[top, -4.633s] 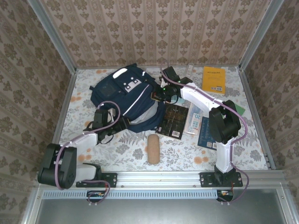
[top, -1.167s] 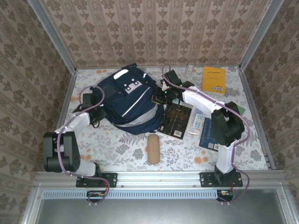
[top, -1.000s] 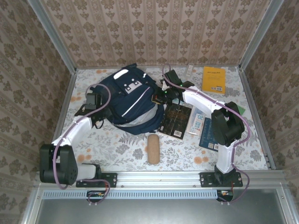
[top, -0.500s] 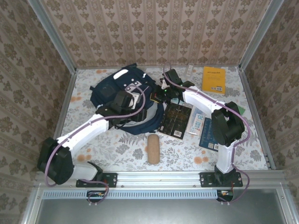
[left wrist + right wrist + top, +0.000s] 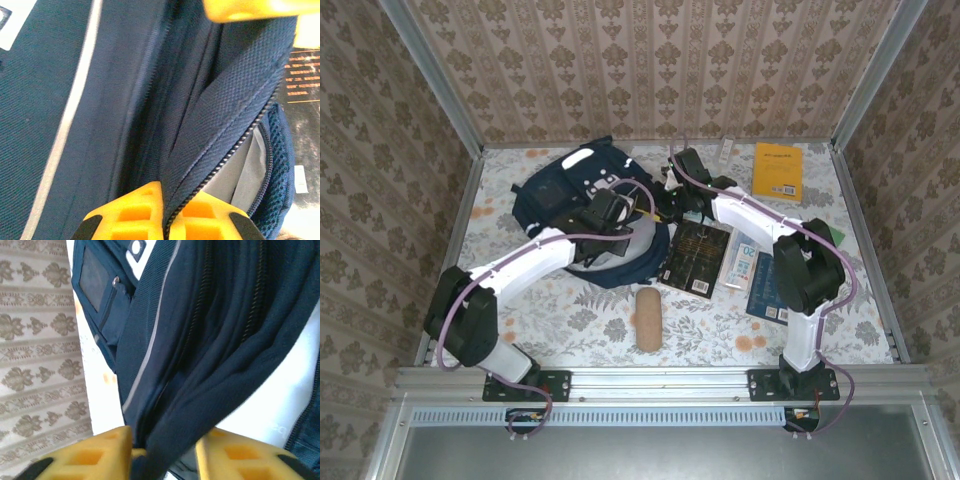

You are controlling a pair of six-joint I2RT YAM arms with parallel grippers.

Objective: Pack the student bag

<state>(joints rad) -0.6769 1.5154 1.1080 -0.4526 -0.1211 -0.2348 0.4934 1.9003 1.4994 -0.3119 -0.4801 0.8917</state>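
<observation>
Student bag (image 5: 555, 190): large navy-blue fabric backpack, white patches and a pale stripe on its front. It lies flat at the far left of the floral-patterned table (image 5: 720, 330), with its open mouth on its right side. Pale grey lining (image 5: 235, 175) shows inside the opening.

Left gripper (image 5: 167, 215): yellow fingers pressed together on the bag's zip-edged flap at the mouth. The toothed edge runs up from between them.

Right gripper (image 5: 162, 455): at the same right side of the bag, just right of the left one. Yellow fingers stand partly apart. A thick navy fold of the bag passes between them, with a sliver of space beside it. No firm pinch visible.

Just right of the bag: black rectangular book with gold ornament (image 5: 695, 255), flat. Past it, a pale blue-and-white flat box (image 5: 738, 262), then a dark blue book (image 5: 765, 288) partly under the right arm.

Far right of the bag, near the back wall: yellow rectangular book (image 5: 778, 170).

Near side of the bag, apart from it: tan cylindrical pouch (image 5: 648, 318), lying lengthwise.
</observation>
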